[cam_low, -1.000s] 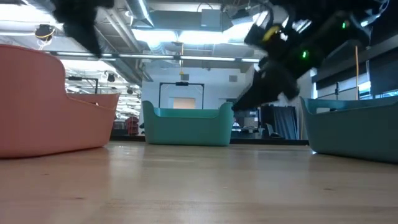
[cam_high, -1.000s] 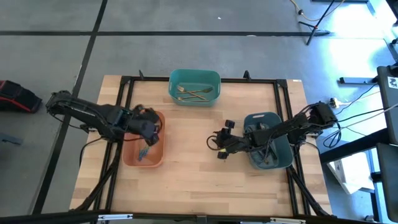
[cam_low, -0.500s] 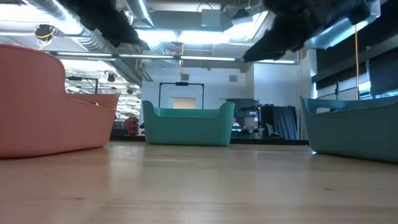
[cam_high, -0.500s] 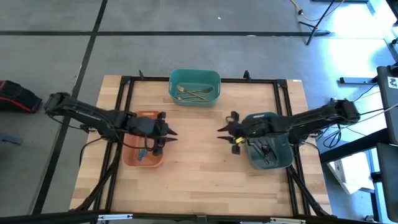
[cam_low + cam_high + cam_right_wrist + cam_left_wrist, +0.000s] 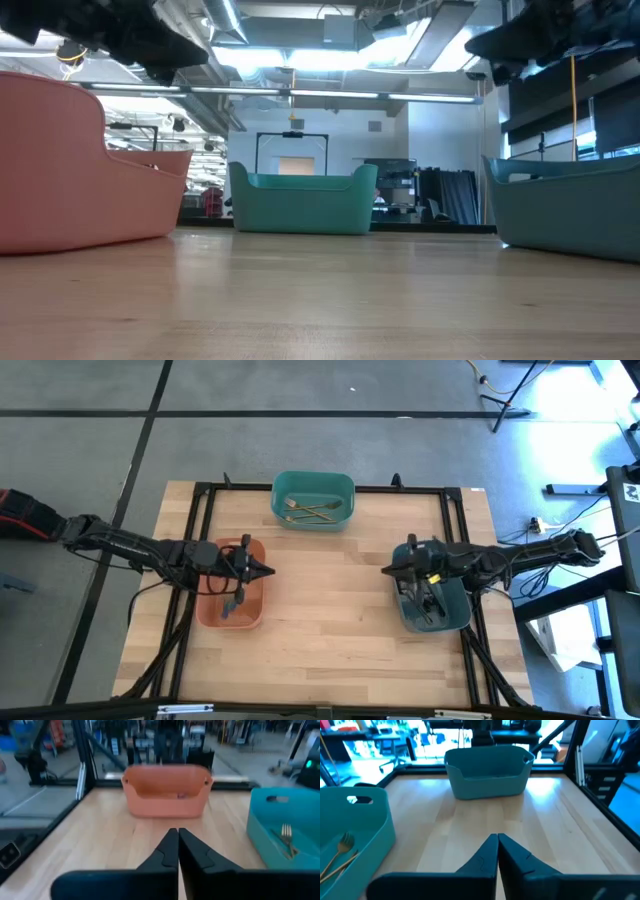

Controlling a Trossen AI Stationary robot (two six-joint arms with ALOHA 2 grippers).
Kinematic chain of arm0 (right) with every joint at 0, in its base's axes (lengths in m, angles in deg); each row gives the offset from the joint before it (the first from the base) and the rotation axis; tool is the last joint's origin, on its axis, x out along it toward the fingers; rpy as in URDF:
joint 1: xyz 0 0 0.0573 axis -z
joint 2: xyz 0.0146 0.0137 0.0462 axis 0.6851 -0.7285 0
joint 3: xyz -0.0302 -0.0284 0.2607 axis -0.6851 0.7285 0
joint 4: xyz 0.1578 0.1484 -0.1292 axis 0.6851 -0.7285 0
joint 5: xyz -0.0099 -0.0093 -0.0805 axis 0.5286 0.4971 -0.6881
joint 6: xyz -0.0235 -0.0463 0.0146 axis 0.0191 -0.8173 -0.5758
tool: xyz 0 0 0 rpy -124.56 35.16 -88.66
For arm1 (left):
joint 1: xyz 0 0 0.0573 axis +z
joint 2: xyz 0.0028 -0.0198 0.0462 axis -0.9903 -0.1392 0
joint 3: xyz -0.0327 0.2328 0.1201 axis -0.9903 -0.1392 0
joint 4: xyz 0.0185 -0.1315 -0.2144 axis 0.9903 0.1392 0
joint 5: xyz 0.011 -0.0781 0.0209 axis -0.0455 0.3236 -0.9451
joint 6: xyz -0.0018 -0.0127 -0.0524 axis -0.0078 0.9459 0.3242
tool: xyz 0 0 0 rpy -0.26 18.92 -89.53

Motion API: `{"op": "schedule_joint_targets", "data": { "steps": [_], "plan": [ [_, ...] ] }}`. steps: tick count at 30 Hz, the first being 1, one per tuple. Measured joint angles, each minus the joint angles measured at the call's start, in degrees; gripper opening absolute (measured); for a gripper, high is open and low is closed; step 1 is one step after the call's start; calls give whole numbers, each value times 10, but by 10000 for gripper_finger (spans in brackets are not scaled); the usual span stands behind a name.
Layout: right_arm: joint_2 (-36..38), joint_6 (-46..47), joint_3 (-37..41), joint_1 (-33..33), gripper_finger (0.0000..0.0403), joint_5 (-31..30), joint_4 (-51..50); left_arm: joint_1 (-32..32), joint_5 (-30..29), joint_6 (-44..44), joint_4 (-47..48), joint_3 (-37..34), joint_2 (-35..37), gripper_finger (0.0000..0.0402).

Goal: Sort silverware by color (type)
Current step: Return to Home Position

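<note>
At the left of the bench (image 5: pixel 330 620) stands the orange bin (image 5: pixel 215 612). The left arm reaches across its top from the left and hides part of the inside. Purple-blue silverware lies on the bin's floor, below the arm.

The left pincer (image 5: pixel 266 571) hangs just past the bin's right rim, above bare wood. Its 2 fingers (image 5: pixel 485 860) are pressed together, pinch nothing, and point toward the right arm.

At the back middle sits the teal bin (image 5: pixel 313 480), with a few gold pieces (image 5: pixel 310 511) crossed inside it, among them a fork.

The right pincer (image 5: pixel 388 569) faces the left one across the open middle, well apart from it. It hangs at the left rim of the grey-blue bin (image 5: pixel 452 612), its fingers (image 5: pixel 192 855) likewise closed tight and holding nothing. The right arm lies over that bin's back half, and dark pieces (image 5: pixel 428 601) show inside, in front of the arm.

The bench is pale wood, edged by a black frame (image 5: pixel 420 488). Around it is grey floor crossed by dark lines. From bench height the 3 bins stand in a row, with ceiling lights and pipes above them.
</note>
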Motion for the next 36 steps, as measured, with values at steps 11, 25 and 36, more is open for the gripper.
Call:
{"op": "schedule_joint_targets", "data": {
  "steps": [11,25,36],
  "plan": [
    [135,17,80,0,3,-31,20,0,-20,3,-66,-110,111,2],
    [156,33,158,-1,1,-35,114,0,-62,5,-95,-201,221,1],
    [156,39,159,-1,1,-35,108,15,-36,-19,11,-201,359,2]
  ]
}}
